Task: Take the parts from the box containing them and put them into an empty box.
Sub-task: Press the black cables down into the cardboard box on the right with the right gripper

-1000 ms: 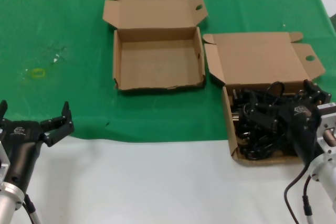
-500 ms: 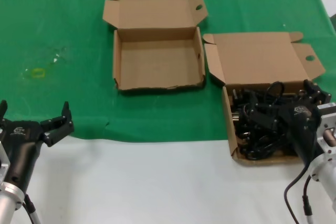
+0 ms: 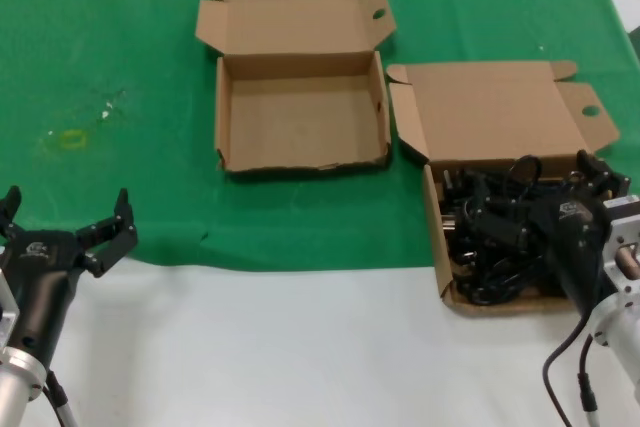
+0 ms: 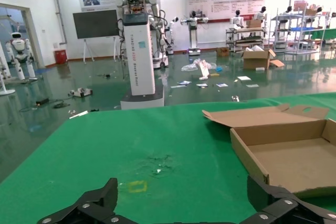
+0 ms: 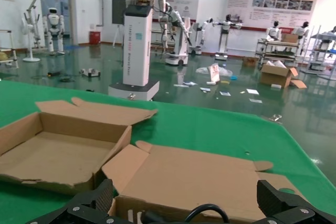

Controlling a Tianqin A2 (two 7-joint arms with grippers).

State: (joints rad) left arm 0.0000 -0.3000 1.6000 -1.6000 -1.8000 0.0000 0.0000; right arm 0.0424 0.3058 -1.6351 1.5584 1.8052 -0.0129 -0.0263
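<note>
The parts, black coiled cords [image 3: 483, 265], lie tangled in the box containing them [image 3: 435, 232] at the right, its lid [image 3: 490, 112] folded back. My right gripper [image 3: 537, 195] hovers open just over the cords, fingers spread wide with nothing between them; in the right wrist view one cord loop [image 5: 208, 213] rises between its fingertips [image 5: 101, 196] before that lid [image 5: 194, 174]. The empty box [image 3: 300, 117] stands open at the centre back, at the left in the right wrist view [image 5: 58, 153]. My left gripper [image 3: 66, 213] waits open at the near left.
Green cloth [image 3: 120, 37] covers the far part of the table; bare white table [image 3: 280, 347] lies near me. A small yellow mark [image 4: 137, 185] sits on the cloth ahead of my left gripper [image 4: 184, 204], with the empty box [image 4: 294, 156] off to one side.
My left gripper has begun to close slightly, without moving from its place. The right gripper and both boxes stay where they were.
</note>
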